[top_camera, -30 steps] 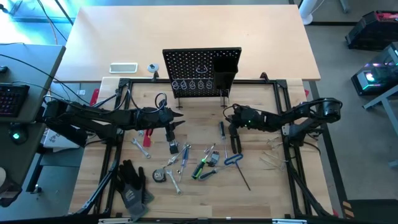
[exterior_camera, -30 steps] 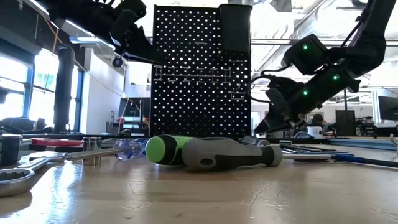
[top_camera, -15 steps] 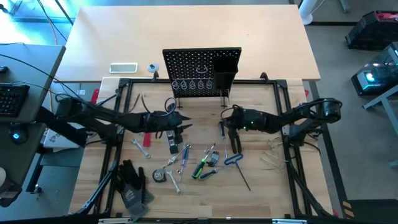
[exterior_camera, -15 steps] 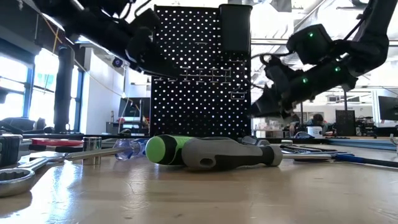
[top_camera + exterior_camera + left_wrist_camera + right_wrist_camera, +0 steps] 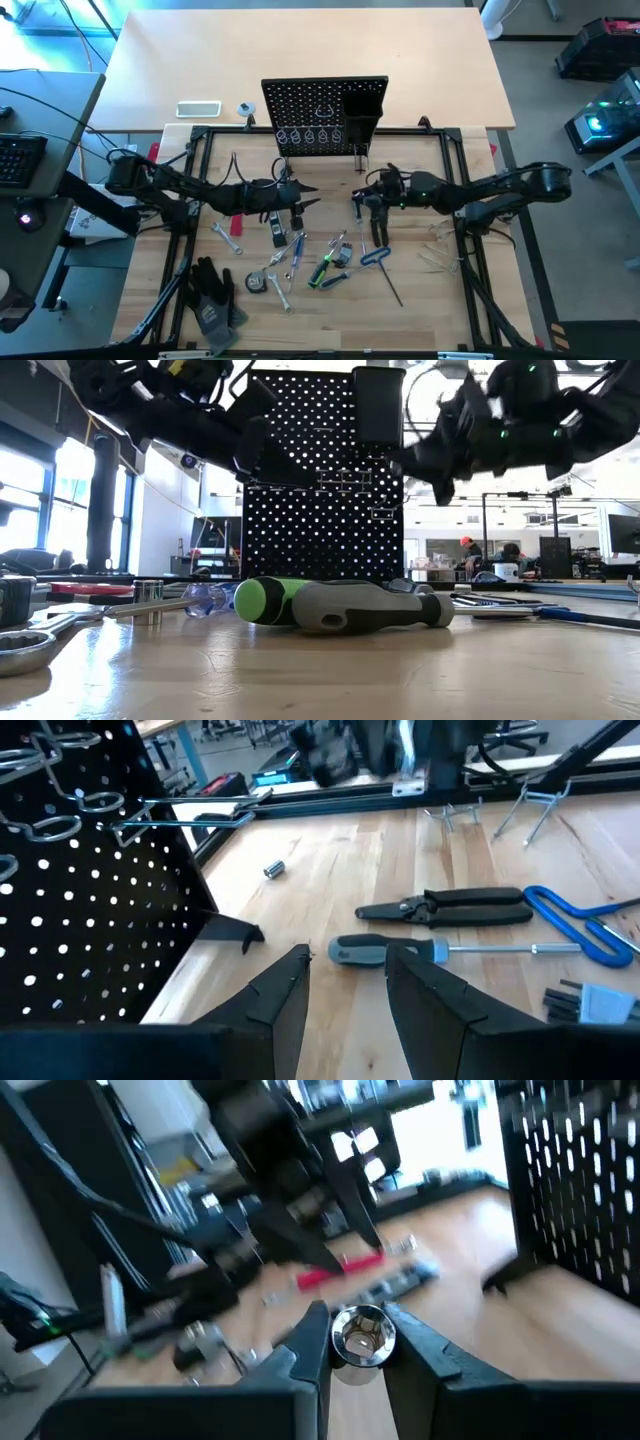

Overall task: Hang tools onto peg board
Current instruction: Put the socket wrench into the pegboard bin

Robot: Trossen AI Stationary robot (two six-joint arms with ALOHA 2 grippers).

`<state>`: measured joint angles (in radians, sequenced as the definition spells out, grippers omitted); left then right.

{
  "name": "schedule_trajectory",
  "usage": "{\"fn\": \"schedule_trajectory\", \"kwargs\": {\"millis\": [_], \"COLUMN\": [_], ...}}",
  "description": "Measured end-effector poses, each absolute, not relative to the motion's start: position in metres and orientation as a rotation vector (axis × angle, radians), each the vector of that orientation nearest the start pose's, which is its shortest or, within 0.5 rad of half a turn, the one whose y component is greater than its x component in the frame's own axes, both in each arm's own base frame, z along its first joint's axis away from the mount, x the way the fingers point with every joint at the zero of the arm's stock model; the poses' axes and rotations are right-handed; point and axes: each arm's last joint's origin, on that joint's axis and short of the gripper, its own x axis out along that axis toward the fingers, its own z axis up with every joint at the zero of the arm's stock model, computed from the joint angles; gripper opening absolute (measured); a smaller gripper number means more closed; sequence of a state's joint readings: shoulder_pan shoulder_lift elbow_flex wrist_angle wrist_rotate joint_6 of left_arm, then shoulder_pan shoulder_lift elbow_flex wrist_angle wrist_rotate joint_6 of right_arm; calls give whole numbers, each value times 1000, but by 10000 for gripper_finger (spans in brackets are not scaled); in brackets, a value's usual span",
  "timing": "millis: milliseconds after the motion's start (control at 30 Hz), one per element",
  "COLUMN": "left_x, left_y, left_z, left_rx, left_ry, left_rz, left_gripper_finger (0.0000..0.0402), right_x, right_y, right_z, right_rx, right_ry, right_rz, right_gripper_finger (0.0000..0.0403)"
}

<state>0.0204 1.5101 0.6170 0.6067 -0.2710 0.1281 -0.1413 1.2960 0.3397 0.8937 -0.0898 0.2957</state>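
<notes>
1. A light wooden bench (image 5: 420, 300) fills the lower middle of the high view.
2. A paler tabletop (image 5: 300, 50) lies across the upper middle.
3. Grey floor (image 5: 560, 120) shows at the right.
4. A keyboard (image 5: 20, 160) sits at the left edge.
5. In the low view, bright windows (image 5: 30, 490) glow at the left, beside a dark pillar (image 5: 102, 500).
6. Two seated people (image 5: 490, 558) show far off at the right.

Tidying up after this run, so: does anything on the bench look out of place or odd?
The tools lie jumbled on the table in front of the peg board, whose ring holders look empty. Black gloves sit crumpled near the front. Nothing looks damaged.
</notes>
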Motion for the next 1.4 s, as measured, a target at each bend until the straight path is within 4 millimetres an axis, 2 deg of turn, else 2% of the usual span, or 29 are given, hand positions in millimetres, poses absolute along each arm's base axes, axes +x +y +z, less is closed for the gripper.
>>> {"fn": "schedule_trajectory", "kwargs": {"millis": [133, 233, 333, 567, 667, 833, 900, 1033, 1233, 1400], "left_x": [296, 296, 296, 295, 295, 295, 295, 295, 295, 295], "left_y": [14, 14, 14, 14, 14, 14, 14, 14, 14, 14], "left_z": [187, 187, 187, 185, 185, 185, 185, 185, 184, 184], "left_rx": [162, 159, 158, 144, 143, 141, 141, 141, 134, 135], "left_ry": [303, 303, 303, 317, 318, 317, 318, 319, 327, 332], "left_rz": [271, 271, 271, 267, 265, 265, 265, 265, 266, 266], "left_gripper_finger": [126, 126, 126, 126, 126, 126, 126, 126, 126, 126], "right_x": [228, 230, 236, 242, 240, 238, 240, 251, 268, 271], "right_y": [-30, -30, -30, -27, -31, -44, -53, -71, -92, -103], "right_z": [210, 235, 264, 347, 380, 421, 434, 446, 455, 459], "right_rx": [246, 174, 85, -134, -197, -252, -253, -252, -238, -209], "right_ry": [-17, -29, 8, 50, 48, 51, 55, 131, 241, 313], "right_rz": [-50, -49, -50, -66, -132, -238, -274, -325, -362, -392], "right_gripper_finger": [55, 55, 55, 53, 53, 53, 53, 53, 53, 53]}}
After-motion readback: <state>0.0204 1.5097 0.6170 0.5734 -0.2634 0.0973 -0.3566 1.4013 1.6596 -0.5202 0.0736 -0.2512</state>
